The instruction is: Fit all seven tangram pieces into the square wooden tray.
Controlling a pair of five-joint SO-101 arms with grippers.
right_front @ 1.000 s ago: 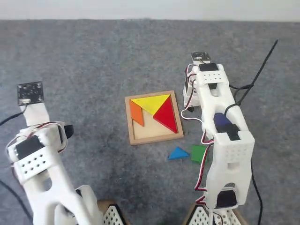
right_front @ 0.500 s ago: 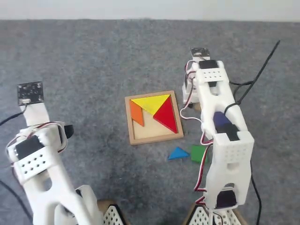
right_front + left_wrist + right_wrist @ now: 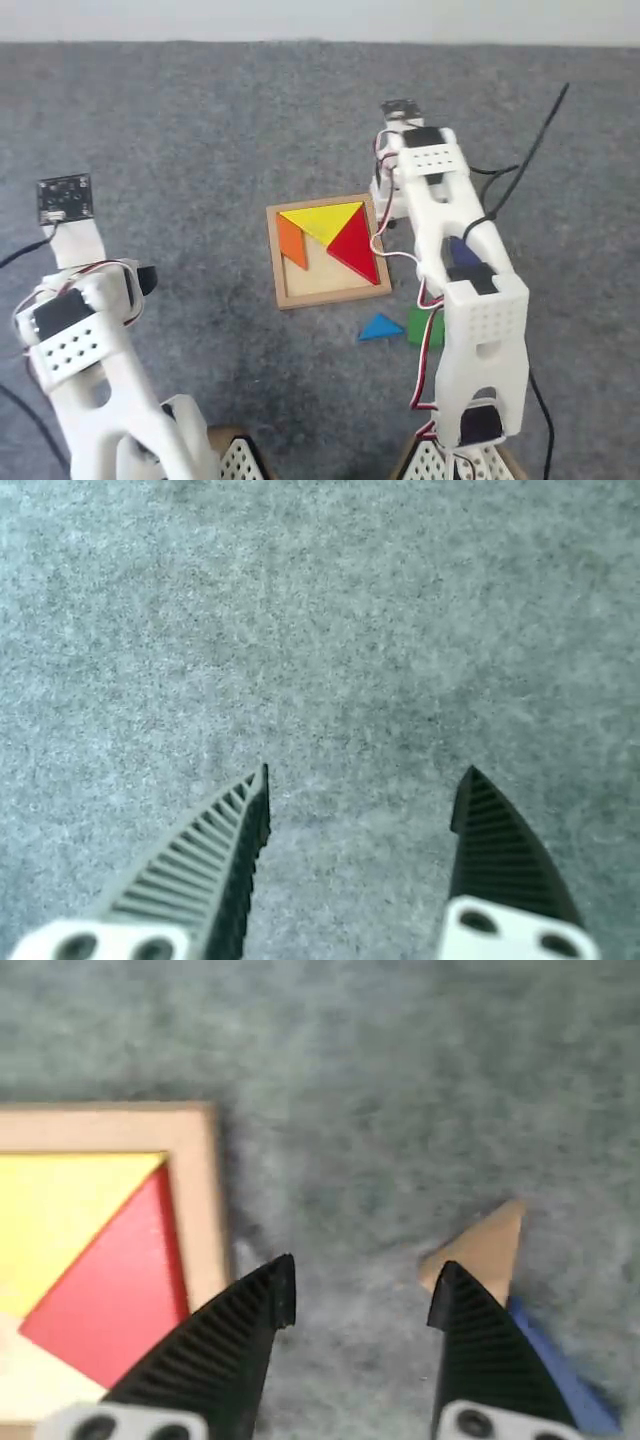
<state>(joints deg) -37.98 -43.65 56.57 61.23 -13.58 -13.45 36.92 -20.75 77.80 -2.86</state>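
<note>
Now the right arm is seen swung closer to the square wooden tray (image 3: 331, 297) than a second earlier. The tray is set slightly askew on fuzzy grey carpet (image 3: 200, 150). A flat yellow triangle (image 3: 322, 220) is laid with its long edge along the tray's far rim, a red triangle (image 3: 355, 245) along the rim beside the right arm, and an orange piece (image 3: 291, 242) at the opposite rim; a blue triangle (image 3: 380, 327) and a green square (image 3: 422, 326) are left just off the near corner. The right gripper (image 3: 365, 1290) is held spread and empty beside the tray, with a pointed tan piece (image 3: 485, 1245) just beyond it, and the left gripper (image 3: 367, 780) is likewise parted, well apart from the tray.
</note>
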